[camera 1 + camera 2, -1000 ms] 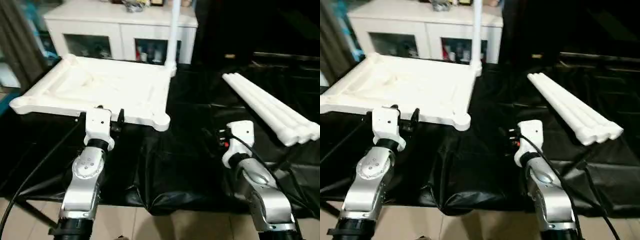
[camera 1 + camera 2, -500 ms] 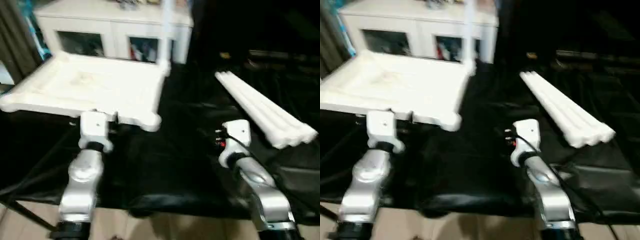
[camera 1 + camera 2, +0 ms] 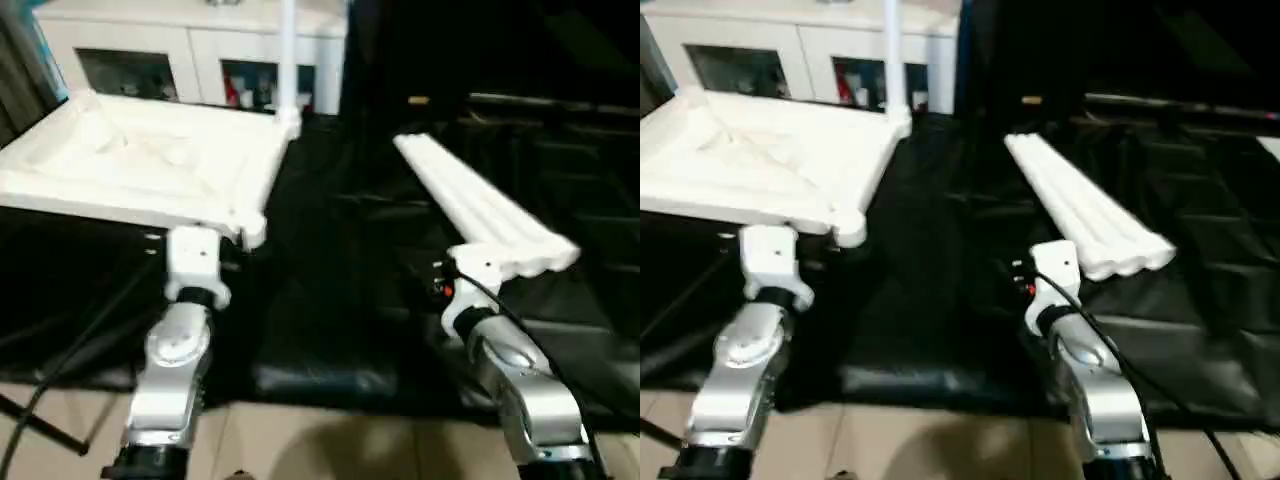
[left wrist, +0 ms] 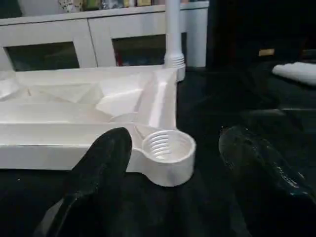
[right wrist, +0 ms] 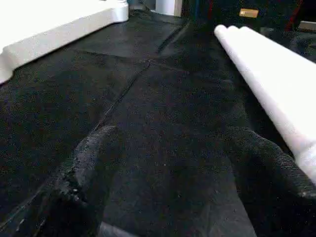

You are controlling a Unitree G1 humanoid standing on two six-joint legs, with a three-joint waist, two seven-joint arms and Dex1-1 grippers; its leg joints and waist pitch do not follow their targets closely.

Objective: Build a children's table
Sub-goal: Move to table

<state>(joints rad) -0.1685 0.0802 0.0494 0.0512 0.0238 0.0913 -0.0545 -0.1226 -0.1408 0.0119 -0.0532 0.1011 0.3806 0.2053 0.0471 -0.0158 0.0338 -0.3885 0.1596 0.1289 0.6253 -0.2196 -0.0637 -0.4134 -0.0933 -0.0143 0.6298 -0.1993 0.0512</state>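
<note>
The children's table top (image 3: 140, 165) lies upside down on the left of the black work table. One white leg (image 3: 288, 50) stands upright in its far right corner. Three loose legs (image 3: 480, 205) lie side by side on the right. My left gripper (image 4: 174, 140) is open just in front of the empty near right corner socket (image 4: 167, 148) and holds nothing. My right gripper (image 5: 175, 143) is open low over the black cover with nothing between its fingers. The loose legs (image 5: 276, 79) run just beside its right finger (image 5: 266, 168).
A white cabinet (image 3: 200, 50) with glass doors stands behind the work table. The black cover (image 3: 340, 300) is wrinkled and hangs over the near edge above a beige floor. A black cable (image 3: 520, 325) runs along my right forearm.
The whole picture has shifted left. Against the table top and legs, both grippers now stand further right, the left nearer the corner socket, the right nearer the loose legs' ends. Jaws are unchanged.
</note>
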